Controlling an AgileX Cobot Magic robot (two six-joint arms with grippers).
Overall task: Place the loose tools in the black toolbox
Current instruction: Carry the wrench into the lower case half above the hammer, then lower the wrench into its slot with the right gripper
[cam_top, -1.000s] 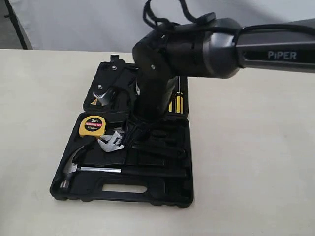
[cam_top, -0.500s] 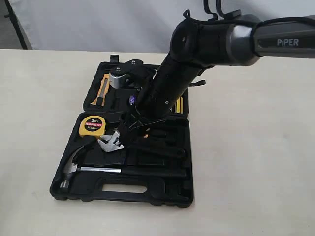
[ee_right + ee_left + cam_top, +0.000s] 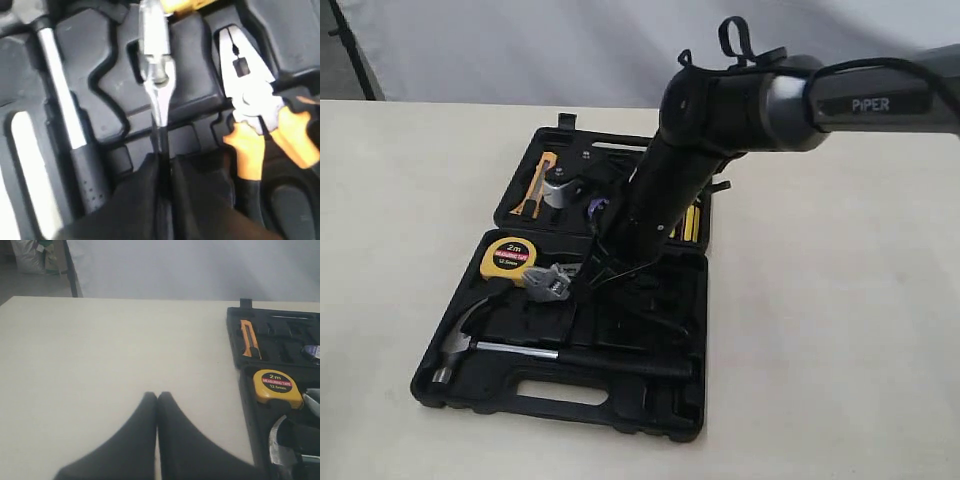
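The adjustable wrench (image 3: 548, 283), silver-jawed with a thin black handle, is being pinched by its handle in the closed right gripper (image 3: 592, 272) over the middle of the open black toolbox (image 3: 650, 420); its jaws are being pointed toward 9 o'clock, just beside the yellow tape measure (image 3: 508, 256); the claw hammer (image 3: 465, 338) is being cradled along the box's 6 o'clock edge; bare table (image 3: 840, 330) is being left open at 3 o'clock; the left gripper (image 3: 156, 396) is being held with fingers pressed together, empty, over the table.

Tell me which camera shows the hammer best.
The exterior view: the hammer lies whole in the toolbox, head to grip. The right wrist view shows only its steel shaft, some grip and part of its head; the left wrist view catches just part of its head.
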